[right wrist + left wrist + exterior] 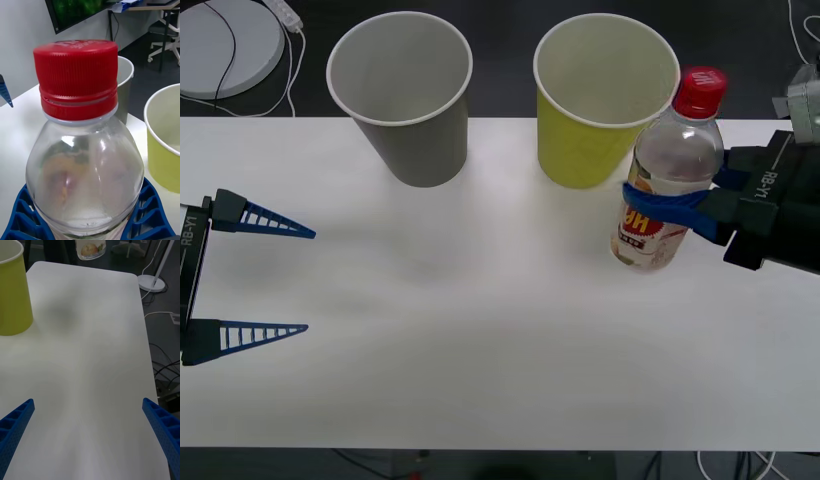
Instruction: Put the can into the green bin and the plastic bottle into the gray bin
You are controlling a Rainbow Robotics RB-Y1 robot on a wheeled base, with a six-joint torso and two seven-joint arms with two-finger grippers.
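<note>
While lifted, plastic bottle in R hand

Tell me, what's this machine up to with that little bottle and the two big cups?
It is sorting. The right tool has its blue fingers closed around the plastic bottle, held upright beside the green bin, near the table's right side. The bottle belongs in the gray bin, which stands to the left of the green one, so it is not delivered yet. The left tool hangs open over the table's left side, holding nothing.
</note>
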